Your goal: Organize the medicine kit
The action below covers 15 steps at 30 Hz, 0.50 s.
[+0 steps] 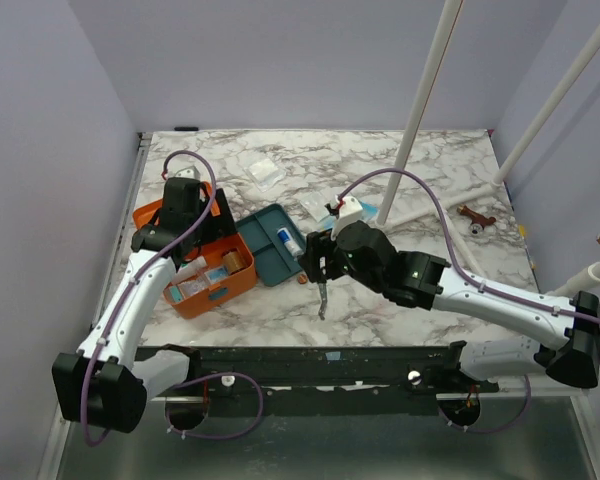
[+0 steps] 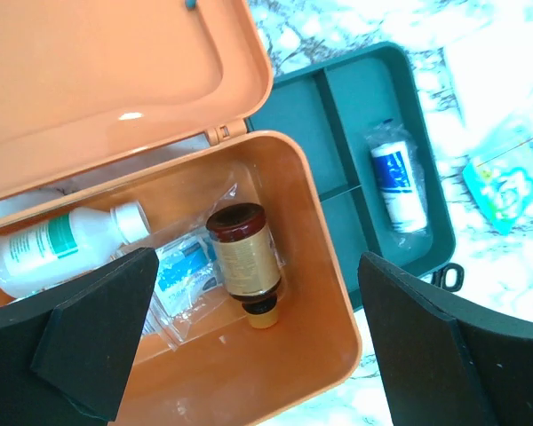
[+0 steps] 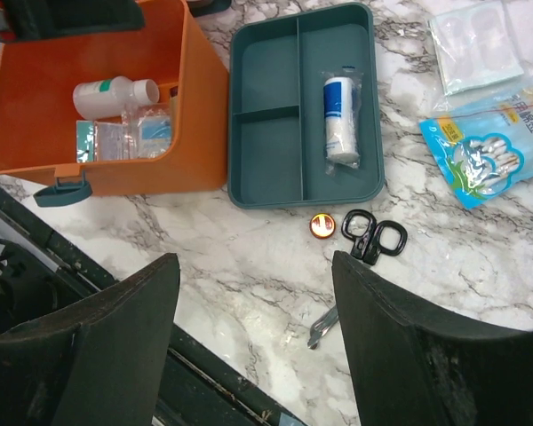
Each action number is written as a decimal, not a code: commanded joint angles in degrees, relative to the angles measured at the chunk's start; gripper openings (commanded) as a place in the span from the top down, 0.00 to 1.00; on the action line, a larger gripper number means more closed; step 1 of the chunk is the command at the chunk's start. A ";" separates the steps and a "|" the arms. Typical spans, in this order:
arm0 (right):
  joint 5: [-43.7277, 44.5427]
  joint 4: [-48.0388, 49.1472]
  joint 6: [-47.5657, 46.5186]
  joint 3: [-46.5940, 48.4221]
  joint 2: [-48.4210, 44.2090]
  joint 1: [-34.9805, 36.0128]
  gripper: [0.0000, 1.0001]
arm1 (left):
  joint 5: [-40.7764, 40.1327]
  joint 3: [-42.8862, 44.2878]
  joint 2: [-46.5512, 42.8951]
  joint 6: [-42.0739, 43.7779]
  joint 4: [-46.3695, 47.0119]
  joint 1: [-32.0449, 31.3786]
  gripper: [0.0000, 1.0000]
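The orange medicine kit (image 1: 216,287) stands open at the left, lid (image 2: 115,80) swung back. Inside lie a brown bottle (image 2: 242,257), a white bottle (image 2: 62,244) and clear-wrapped packets (image 2: 182,271). My left gripper (image 2: 256,293) hangs open over the kit, holding nothing; the brown bottle lies loose below it. Beside the kit sits a dark teal tray (image 3: 266,151) with a bandage roll (image 3: 341,120). My right gripper (image 3: 256,266) is open and empty above the table, just to the right of the tray. Black-handled scissors (image 3: 373,238) and a small round tin (image 3: 322,225) lie under it.
A blue packet (image 3: 493,151) and a clear packet of folded white gauze lie right of the tray. Another clear packet (image 1: 267,172) is at the back, a small brown object (image 1: 475,217) at far right. Two white poles (image 1: 420,110) slant over the table. A black rail (image 1: 310,360) edges the front.
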 commanded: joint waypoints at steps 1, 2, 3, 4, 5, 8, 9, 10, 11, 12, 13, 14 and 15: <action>0.25 0.77 -0.26 1.30 2.99 0.16 0.27 | -1.90 1.53 -4.87 1.94 -1.86 -0.11 0.02; 0.67 0.79 -0.34 1.83 3.88 0.17 0.27 | -1.56 1.77 -5.97 2.22 -2.11 -0.12 0.02; 0.81 0.72 -0.45 2.62 4.95 0.19 0.27 | -1.11 1.88 -7.03 2.48 -2.44 -0.09 0.02; 0.77 0.54 -0.55 3.41 5.94 0.16 0.27 | -0.73 2.04 -7.98 2.70 -2.72 -0.08 0.02; 0.79 0.42 -0.72 4.35 7.08 0.07 0.27 | -0.35 2.01 -9.18 2.78 -2.99 -0.07 0.02; 1.43 -0.33 -1.35 7.44 10.62 -0.12 0.27 | 1.27 1.83 -12.55 3.48 -3.76 -0.07 0.01; 1.74 -0.60 -1.58 8.85 12.08 -0.32 0.27 | 1.78 1.72 -13.72 3.88 -4.20 -0.07 0.02; 1.94 -0.73 -1.91 10.02 13.38 -0.64 0.27 | 2.17 1.66 -14.71 4.28 -4.64 -0.07 0.02; 2.05 -0.73 -2.35 10.95 14.53 -0.99 0.27 | 2.20 1.63 -15.90 4.67 -5.21 -0.07 0.02; 2.14 -0.77 -2.56 12.18 15.92 -1.58 0.27 | 2.15 1.54 -16.90 4.88 -5.82 -0.07 0.02; 2.21 -0.88 -2.98 13.21 17.15 -2.13 0.27 | 2.19 1.38 -18.09 5.20 -6.31 -0.10 0.02; 2.19 -0.91 -3.36 14.63 18.69 -2.87 0.27 | 2.29 1.15 -19.29 5.49 -6.81 -0.09 0.01; 2.36 -0.96 -3.63 15.92 20.08 -3.47 0.27 | 2.46 0.89 -20.47 5.67 -7.28 -0.07 0.02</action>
